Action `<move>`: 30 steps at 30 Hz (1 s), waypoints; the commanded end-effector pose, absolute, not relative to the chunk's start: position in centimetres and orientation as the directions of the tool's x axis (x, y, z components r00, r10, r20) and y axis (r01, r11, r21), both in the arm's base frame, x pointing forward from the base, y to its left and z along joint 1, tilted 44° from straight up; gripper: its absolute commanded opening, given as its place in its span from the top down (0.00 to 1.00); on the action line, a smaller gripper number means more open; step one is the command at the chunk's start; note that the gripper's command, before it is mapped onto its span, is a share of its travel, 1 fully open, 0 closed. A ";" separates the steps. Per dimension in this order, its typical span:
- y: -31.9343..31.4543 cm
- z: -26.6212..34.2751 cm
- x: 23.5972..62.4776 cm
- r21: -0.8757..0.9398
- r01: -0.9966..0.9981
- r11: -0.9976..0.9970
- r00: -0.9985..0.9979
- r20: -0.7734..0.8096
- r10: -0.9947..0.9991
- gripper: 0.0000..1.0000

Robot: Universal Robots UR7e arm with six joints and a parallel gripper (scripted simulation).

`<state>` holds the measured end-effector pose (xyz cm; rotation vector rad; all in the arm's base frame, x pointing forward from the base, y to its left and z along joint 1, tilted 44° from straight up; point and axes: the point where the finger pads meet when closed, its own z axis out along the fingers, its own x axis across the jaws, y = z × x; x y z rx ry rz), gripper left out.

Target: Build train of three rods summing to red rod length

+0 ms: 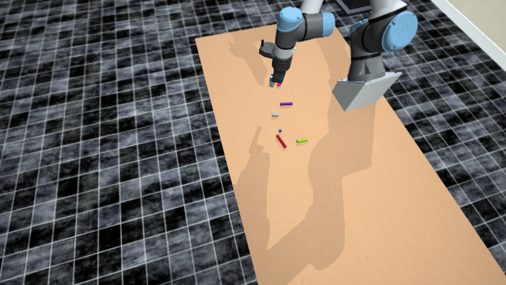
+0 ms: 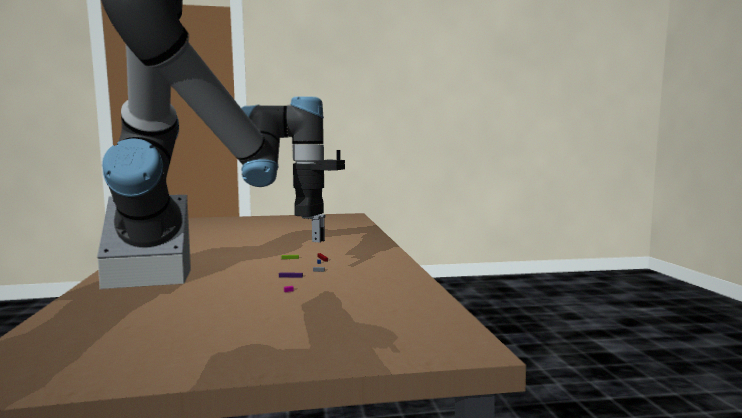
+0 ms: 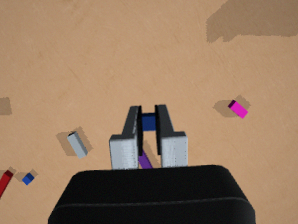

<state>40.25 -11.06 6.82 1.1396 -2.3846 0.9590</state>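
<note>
The gripper (image 1: 271,85) (image 2: 318,240) (image 3: 148,120) is hanging above the wooden table (image 1: 389,212) (image 2: 441,353) (image 3: 100,50), its fingers pointing down and standing only slightly apart. It is gripping a short blue rod (image 3: 149,121), which is showing between the fingertips in the wrist view and is clear of the table top. A second blue rod (image 1: 279,131) (image 2: 318,261) (image 3: 28,178) is resting on the table, just beside one end of the red rod (image 1: 281,141) (image 2: 322,257) (image 3: 5,184), with a narrow gap between them. The red rod is lying flat and, seen from the top, slanting. The lime rod (image 1: 302,140) (image 2: 290,257) is lying flat near the red rod, on the side towards the arm's base (image 1: 345,97) (image 2: 109,275). The grey rod (image 1: 275,114) (image 2: 318,269) (image 3: 77,144) is lying between the resting blue rod and the purple rod (image 1: 286,103) (image 2: 290,275) (image 3: 145,159), touching neither. In the wrist view the purple rod is showing partly, below the gap between the fingers. The magenta rod (image 1: 279,84) (image 2: 288,289) (image 3: 238,109) is lying beyond the purple rod, apart from it, and the gripper is partly covering it in the top view. The rods on the table are all lying separately, and no train is standing assembled.
</note>
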 end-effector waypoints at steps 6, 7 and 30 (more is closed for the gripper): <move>-4.6 0.8 37.7 -0.331 -0.875 0.354 -0.485 0.605 -0.632 0.76; -3.8 0.0 37.2 -0.317 -0.886 0.339 -0.464 0.613 -0.639 0.76; -1.4 -2.6 35.3 -0.269 -0.920 0.285 -0.391 0.642 -0.660 0.76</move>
